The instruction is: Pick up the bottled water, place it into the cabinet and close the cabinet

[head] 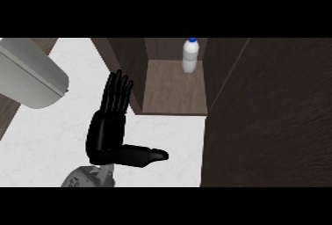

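The left hand (107, 132) is standing over the white counter (45, 145), fingers straight and together pointing toward twelve o'clock, thumb jutting toward three o'clock, holding nothing; at its one o'clock the bottled water (190, 55) is standing upright inside the open cabinet (175, 94), at the back of its wooden shelf; at ten o'clock a grey rounded object (29, 77) is lying; the dark cabinet door (272, 118) is filling the three o'clock side.

1 bottle (190, 55), 1 cabinet (174, 88) — perhaps 1 sink (29, 74), 1 hand (107, 132).
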Robot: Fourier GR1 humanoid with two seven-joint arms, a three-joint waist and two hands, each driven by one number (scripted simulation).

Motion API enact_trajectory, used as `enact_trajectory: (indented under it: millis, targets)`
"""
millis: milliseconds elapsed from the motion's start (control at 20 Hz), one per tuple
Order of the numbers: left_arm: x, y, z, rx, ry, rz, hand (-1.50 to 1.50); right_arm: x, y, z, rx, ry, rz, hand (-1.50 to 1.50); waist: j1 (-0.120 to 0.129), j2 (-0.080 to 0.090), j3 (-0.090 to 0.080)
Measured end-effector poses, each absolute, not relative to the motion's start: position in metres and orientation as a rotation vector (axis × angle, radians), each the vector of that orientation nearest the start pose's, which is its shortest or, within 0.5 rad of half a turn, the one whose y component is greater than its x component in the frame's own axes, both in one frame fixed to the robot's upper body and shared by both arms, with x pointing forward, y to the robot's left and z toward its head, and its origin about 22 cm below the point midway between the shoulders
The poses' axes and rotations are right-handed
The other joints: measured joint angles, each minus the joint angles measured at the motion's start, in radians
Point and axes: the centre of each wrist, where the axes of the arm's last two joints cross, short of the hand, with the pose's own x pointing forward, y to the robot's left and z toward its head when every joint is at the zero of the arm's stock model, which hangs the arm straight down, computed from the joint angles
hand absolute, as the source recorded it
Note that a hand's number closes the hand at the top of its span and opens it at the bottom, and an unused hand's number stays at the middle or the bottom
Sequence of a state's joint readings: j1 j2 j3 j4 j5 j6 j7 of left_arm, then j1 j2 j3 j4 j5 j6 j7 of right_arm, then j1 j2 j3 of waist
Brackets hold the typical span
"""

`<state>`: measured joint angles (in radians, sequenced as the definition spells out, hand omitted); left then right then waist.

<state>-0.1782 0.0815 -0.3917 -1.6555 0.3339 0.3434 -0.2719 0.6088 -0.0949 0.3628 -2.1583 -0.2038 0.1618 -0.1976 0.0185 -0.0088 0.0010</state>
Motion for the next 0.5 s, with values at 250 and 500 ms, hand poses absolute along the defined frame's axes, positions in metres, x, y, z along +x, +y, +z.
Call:
enact_trajectory:
  millis: [250,500]
  targets:
    - [0.207,0.14,0.069,-0.368,-1.922,0.127,-1.5,0.099,-0.204,0.051,0.433,-1.769,0.088,1.5,-0.007,0.002,-0.001]
    - [0.167,0.159,0.075,-0.385,-1.935,0.145,-1.5,0.095,-0.2,0.06,0.476,-1.715,0.25,1.5,-0.005,0.004,-0.001]
